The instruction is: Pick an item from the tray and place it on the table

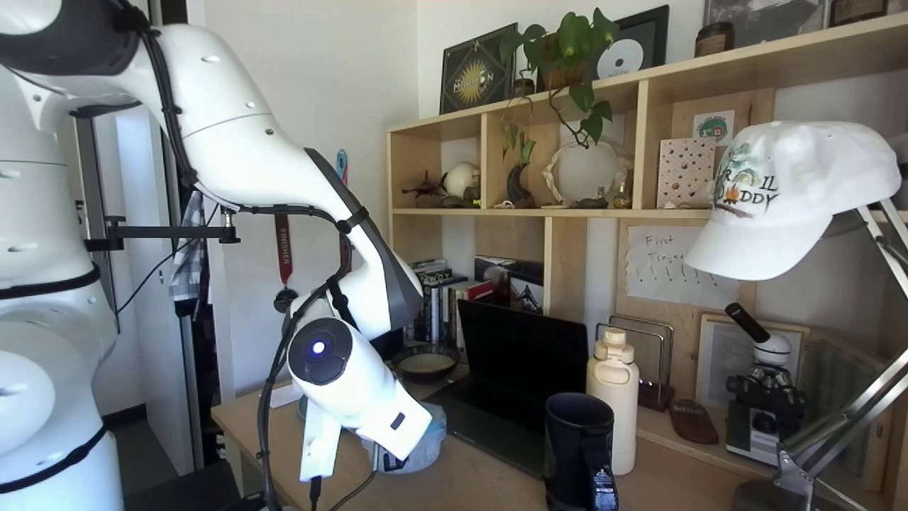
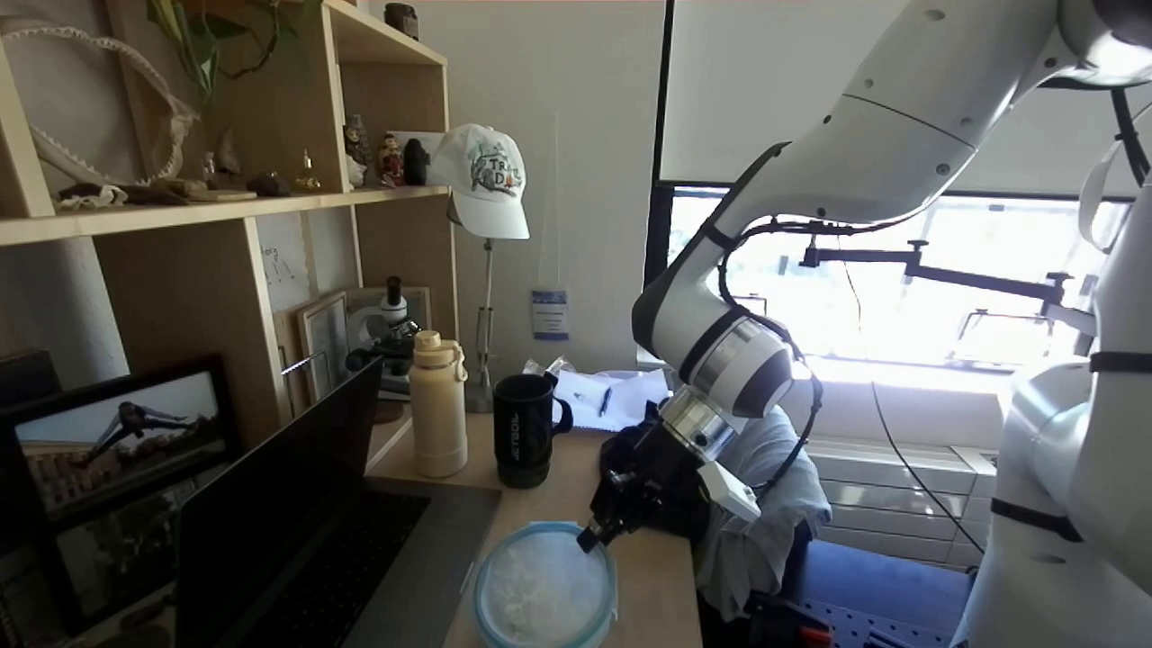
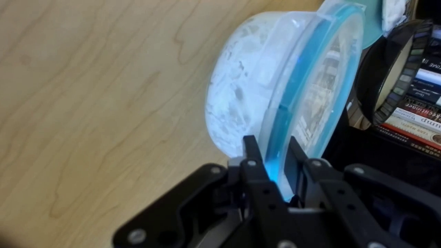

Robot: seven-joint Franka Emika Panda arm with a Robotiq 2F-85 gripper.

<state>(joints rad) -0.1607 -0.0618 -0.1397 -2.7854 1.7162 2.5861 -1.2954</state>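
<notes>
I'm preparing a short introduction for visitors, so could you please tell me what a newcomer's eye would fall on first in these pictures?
Most likely the white robot arm, reaching over the wooden table in both exterior views. Next, probably, the white cap perched high at the right of an exterior view. In the wrist view, the round container would stand out, its blue-rimmed lid seemingly pinched between the black fingers.
</notes>
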